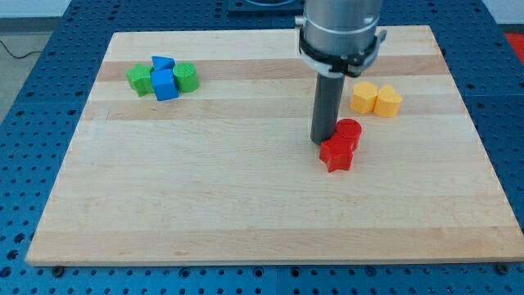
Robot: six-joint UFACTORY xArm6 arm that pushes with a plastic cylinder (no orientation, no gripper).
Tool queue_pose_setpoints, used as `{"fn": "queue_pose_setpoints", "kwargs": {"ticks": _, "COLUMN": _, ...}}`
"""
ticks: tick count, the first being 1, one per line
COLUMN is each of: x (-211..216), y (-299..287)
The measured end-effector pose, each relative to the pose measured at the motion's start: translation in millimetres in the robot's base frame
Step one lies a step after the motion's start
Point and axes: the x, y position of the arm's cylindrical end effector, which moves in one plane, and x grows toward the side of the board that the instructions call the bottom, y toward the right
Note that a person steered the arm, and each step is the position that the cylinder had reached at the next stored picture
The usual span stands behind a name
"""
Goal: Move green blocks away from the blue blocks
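At the view's upper left a tight cluster lies on the wooden board [246,205]. It holds a green star-shaped block [140,79] on the left, a blue cube [165,84] in the middle, a blue triangular block [163,63] just above it, and a green cylinder [186,76] on the right. The blocks touch one another. My tip [323,141] rests on the board right of centre, far from that cluster, touching the left side of a red star-shaped block [336,153].
A red cylinder [349,131] sits against the red star's upper right. Two yellow blocks [364,97] [388,102] lie side by side at the view's right. The board's edges border a blue perforated table [33,98].
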Motion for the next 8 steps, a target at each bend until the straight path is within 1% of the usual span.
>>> {"fn": "queue_pose_setpoints", "kwargs": {"ticks": 1, "x": 1.3, "y": -1.2}}
{"fn": "queue_pose_setpoints", "kwargs": {"ticks": 2, "x": -21.0, "y": -20.8}}
{"fn": "queue_pose_setpoints", "kwargs": {"ticks": 3, "x": -23.9, "y": -53.9}}
{"fn": "queue_pose_setpoints", "kwargs": {"ticks": 4, "x": -29.5, "y": -49.2}}
{"fn": "queue_pose_setpoints", "kwargs": {"ticks": 5, "x": -35.0, "y": -26.6}}
{"fn": "queue_pose_setpoints", "kwargs": {"ticks": 6, "x": -16.5, "y": -75.9}}
{"fn": "queue_pose_setpoints", "kwargs": {"ticks": 7, "x": -17.5, "y": -188.2}}
{"fn": "queue_pose_setpoints", "kwargs": {"ticks": 8, "x": -60.6, "y": -279.4}}
